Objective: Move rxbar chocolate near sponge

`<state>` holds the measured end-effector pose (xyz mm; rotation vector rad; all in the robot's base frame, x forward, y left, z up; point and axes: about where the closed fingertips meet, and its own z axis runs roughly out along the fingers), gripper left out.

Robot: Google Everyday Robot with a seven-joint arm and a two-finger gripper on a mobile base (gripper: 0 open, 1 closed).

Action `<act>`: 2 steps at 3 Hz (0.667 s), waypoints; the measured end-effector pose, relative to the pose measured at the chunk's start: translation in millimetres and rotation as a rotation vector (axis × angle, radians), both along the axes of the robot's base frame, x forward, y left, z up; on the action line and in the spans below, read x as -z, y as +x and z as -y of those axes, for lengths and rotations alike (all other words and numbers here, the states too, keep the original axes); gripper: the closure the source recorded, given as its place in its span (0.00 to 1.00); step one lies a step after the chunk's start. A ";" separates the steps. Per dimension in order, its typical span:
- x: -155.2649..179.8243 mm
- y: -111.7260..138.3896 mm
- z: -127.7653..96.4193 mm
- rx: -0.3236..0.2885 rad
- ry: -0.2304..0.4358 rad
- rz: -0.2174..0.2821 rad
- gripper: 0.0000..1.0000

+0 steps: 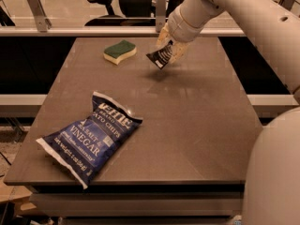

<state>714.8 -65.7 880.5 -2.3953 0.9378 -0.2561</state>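
The rxbar chocolate (161, 57), a small black wrapper with white lettering, hangs tilted in my gripper (169, 47) above the far middle of the table. The gripper is shut on the bar's upper end, and the bar is clear of the tabletop. The sponge (120, 51), dark green on top over a pale yellow body, lies flat on the table to the left of the bar, about one bar length away.
A large dark blue chip bag (90, 136) lies at the front left of the brown table (197, 125). My white arm (253, 18) reaches in from the right. A metal rail and an office chair (105, 3) stand behind the table.
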 end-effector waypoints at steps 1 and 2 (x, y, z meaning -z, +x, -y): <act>9.6 8.2 -13.4 -0.036 0.007 -0.028 1.00; 17.9 13.9 -27.8 -0.069 0.014 -0.052 1.00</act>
